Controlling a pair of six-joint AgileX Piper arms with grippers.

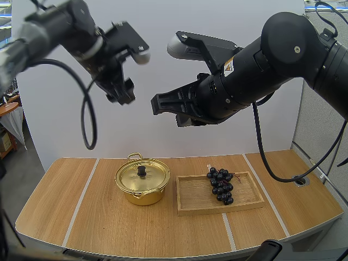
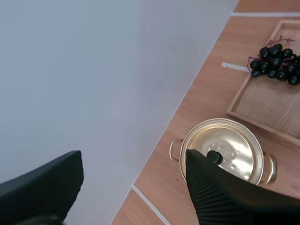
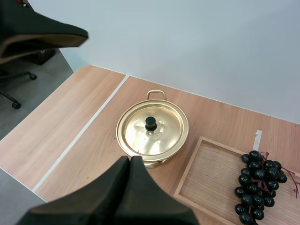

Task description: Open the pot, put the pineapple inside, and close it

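gold pot (image 1: 142, 191), lid (image 1: 152, 175) on, beside wooden tray (image 1: 194, 200) | grapes (image 1: 221, 185) lie on tray | left gripper (image 1: 122, 95) aloft, jaws spread | right gripper (image 3: 131, 164) aloft, jaws pressed together | risk: small lid knob (image 1: 142, 171) likely slips from an off-centre pinch.

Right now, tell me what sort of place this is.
Most likely a robot test bench, not a kitchen. A wooden table marked with white lines carries staged props: a gold pot with its lid on and a wooden tray holding grapes. My left arm and right arm hang above it.
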